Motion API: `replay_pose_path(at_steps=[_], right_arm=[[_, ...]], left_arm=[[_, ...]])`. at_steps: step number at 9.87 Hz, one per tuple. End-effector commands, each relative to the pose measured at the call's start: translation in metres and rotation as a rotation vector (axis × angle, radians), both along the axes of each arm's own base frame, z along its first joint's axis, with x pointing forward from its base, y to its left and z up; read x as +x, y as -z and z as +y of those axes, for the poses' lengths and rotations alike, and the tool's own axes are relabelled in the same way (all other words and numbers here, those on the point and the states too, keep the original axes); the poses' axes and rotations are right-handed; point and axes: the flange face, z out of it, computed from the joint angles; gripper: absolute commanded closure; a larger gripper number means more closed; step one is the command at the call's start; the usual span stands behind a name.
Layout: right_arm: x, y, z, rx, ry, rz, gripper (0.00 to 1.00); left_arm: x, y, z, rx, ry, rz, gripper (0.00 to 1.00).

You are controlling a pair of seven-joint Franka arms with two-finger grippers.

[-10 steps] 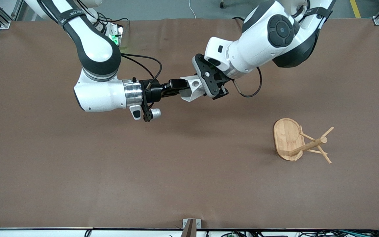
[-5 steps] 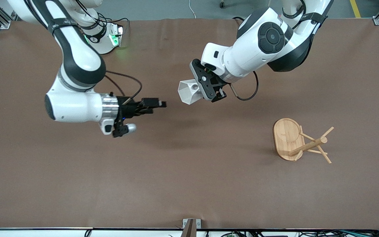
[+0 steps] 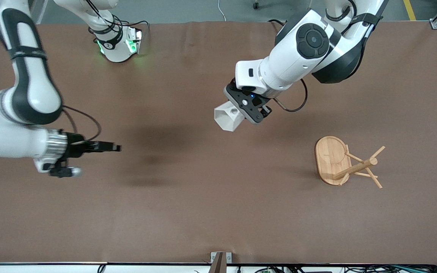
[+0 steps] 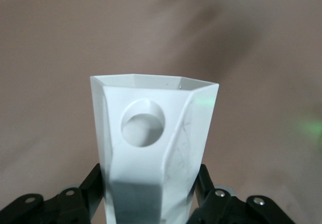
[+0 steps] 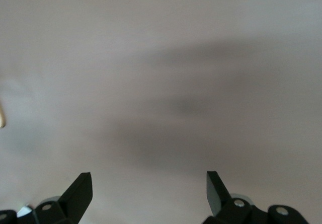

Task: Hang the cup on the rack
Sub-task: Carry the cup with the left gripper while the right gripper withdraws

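Observation:
The white faceted cup (image 3: 228,115) hangs in the air over the middle of the table, lying on its side with its mouth toward the right arm's end. My left gripper (image 3: 244,108) is shut on its lower part. In the left wrist view the cup (image 4: 153,148) fills the space between the black fingers (image 4: 93,183), with the round hole of its handle facing the camera. The bamboo rack (image 3: 349,165) stands on its oval base toward the left arm's end, nearer the front camera than the cup. My right gripper (image 3: 115,147) is open with nothing in it, over bare table; its fingertips (image 5: 80,191) stand wide apart.
The brown table mat (image 3: 203,208) lies bare around the rack and under both grippers. The right arm's base (image 3: 118,41) glows green at the table's back edge. A small metal bracket (image 3: 220,258) sits at the front edge.
My right gripper has let go of the cup, opened wide and drawn away toward the right arm's end. My left gripper, with the cup, has shifted a little toward the front camera.

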Motion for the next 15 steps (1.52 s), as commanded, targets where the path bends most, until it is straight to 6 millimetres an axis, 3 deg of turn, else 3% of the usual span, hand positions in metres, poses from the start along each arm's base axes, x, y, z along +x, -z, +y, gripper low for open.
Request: replay_pose_path(at_steps=[1, 3, 5, 7, 8, 10, 11, 12, 15], right_arm=[[-0.005, -0.018, -0.077, -0.126, -0.118, -0.091, 0.00], [-0.001, -0.084, -0.107, -0.359, -0.156, -0.158, 0.00], [-0.022, -0.144, -0.112, -0.397, 0.072, -0.152, 0.00], [-0.052, -0.200, -0.108, -0.442, 0.057, -0.177, 0.00], [-0.065, -0.223, -0.097, -0.486, 0.038, -0.183, 0.00], [-0.094, -0.254, -0.080, -0.487, 0.082, -0.141, 0.00], [-0.101, -0.257, -0.075, -0.487, 0.127, -0.108, 0.00], [-0.101, -0.260, -0.077, -0.487, 0.129, -0.116, 0.00], [-0.100, -0.298, -0.078, -0.508, 0.104, -0.202, 0.00]], left_arm=[[0.020, 0.011, 0.027, 0.040, -0.206, 0.043, 0.99], [0.027, 0.007, 0.040, 0.056, -0.374, 0.069, 0.99], [0.049, 0.011, 0.077, 0.068, -0.448, 0.078, 0.99], [0.063, 0.021, 0.102, 0.081, -0.483, 0.088, 0.99], [0.065, 0.026, 0.108, 0.087, -0.497, 0.097, 0.99], [0.067, 0.044, 0.127, 0.120, -0.509, 0.111, 0.99], [0.067, 0.059, 0.136, 0.145, -0.505, 0.117, 0.99], [0.064, 0.073, 0.142, 0.158, -0.470, 0.117, 0.99], [0.067, 0.103, 0.174, 0.169, -0.503, 0.140, 0.99]])
